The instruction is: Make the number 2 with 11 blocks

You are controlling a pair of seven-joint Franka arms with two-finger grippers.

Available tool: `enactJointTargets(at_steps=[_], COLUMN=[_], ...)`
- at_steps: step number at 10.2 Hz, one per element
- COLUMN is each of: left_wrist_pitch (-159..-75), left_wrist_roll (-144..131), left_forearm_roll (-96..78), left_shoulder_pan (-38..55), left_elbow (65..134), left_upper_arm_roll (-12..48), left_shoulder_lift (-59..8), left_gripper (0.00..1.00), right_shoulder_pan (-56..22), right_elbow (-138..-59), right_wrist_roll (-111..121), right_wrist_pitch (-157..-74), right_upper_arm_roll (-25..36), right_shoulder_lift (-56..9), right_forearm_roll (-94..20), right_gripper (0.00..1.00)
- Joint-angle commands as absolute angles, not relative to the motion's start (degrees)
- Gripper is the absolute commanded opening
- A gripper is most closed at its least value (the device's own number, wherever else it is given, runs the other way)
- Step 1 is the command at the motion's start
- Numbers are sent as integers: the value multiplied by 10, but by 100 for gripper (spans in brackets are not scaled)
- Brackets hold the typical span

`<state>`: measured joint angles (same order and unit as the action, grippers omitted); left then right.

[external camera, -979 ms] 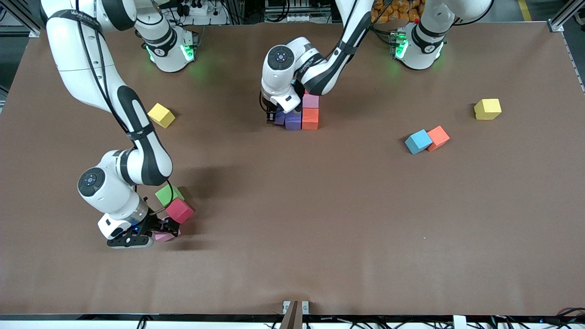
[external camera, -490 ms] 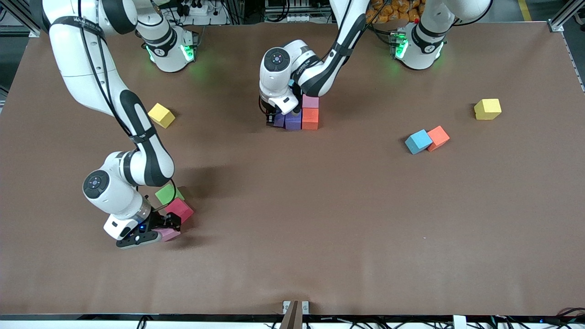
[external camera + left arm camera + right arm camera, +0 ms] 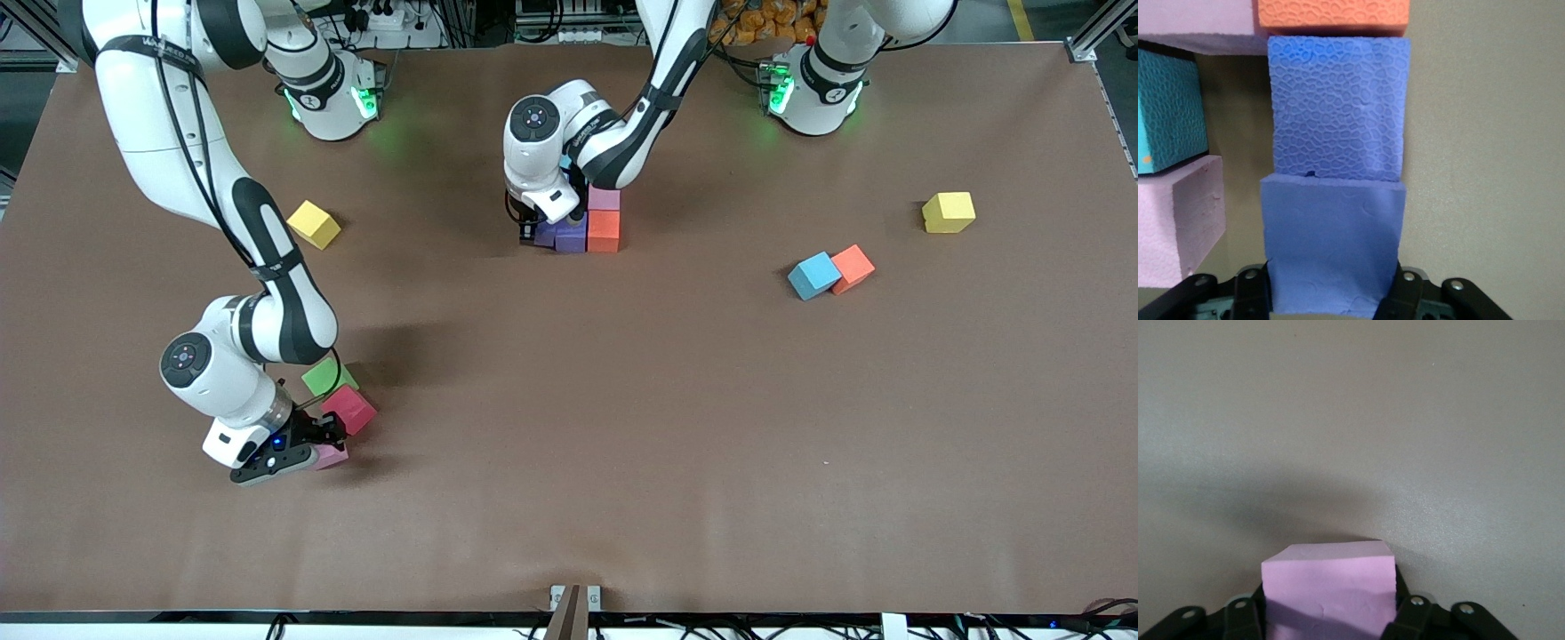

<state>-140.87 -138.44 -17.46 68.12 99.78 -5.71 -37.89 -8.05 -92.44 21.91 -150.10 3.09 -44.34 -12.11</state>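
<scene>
Down low at the right arm's end of the table, right gripper [image 3: 1331, 617] closing around a pink cube [image 3: 331, 455], fingers [image 3: 1245, 620] at its 2 sides; beside a crimson cube [image 3: 349, 410] and a green cube [image 3: 327, 377]. Mid-table, close to the arm bases, left gripper [image 3: 1331, 293] clamped on a purple cube [image 3: 1333, 243], set flush against a second purple cube [image 3: 1338, 107] in 1 row with an orange cube [image 3: 603, 230]. Partly built number 2 [image 3: 582, 222] there, with another pink cube [image 3: 605, 197] touching the orange one and a light blue cube [image 3: 1168, 110] clearly visible only in the left wrist view. Toward the left arm's end: touching blue cube [image 3: 813, 276] and orange block [image 3: 853, 268], plus a yellow cube [image 3: 948, 212]. Second yellow cube [image 3: 313, 223] near the right arm.
</scene>
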Motion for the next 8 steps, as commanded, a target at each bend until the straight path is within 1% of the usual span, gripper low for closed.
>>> enactJointTargets(at_steps=[1, 2, 3, 4, 5, 6, 8], left_wrist_pitch=[-1396, -1396, -1396, -1397, -1397, -1397, -1397], left_wrist_roll=[-1400, -1399, -1397, -1395, -1393, -1393, -1393], left_forearm_roll=[-171, -171, -171, -171, -171, -171, -171], left_shoulder_pan=[691, 691, 691, 691, 691, 691, 691], left_elbow=[983, 983, 983, 982, 977, 976, 974], left_upper_arm_roll=[-68, -68, -68, -68, -70, -74, -75], left_shoulder_lift=[-390, -390, -391, -391, -392, -392, -391], left_gripper=[3, 8, 21, 36, 67, 100, 100], right_shoulder_pan=[-72, -73, -75, -76, -79, -83, -87], right_elbow=[-902, -890, -876, -860, -845, -835, -824], right_wrist_roll=[229, 228, 227, 226, 224, 221, 212], right_wrist_pitch=[-1495, -1488, -1472, -1460, -1460, -1460, -1456], right_upper_arm_roll=[25, 25, 25, 25, 25, 25, 25], right_shoulder_lift=[-444, -444, -444, -444, -444, -444, -444], right_forearm_roll=[-117, -116, -115, -116, -115, -116, -118], right_gripper=[23, 21, 17, 17, 17, 17, 17])
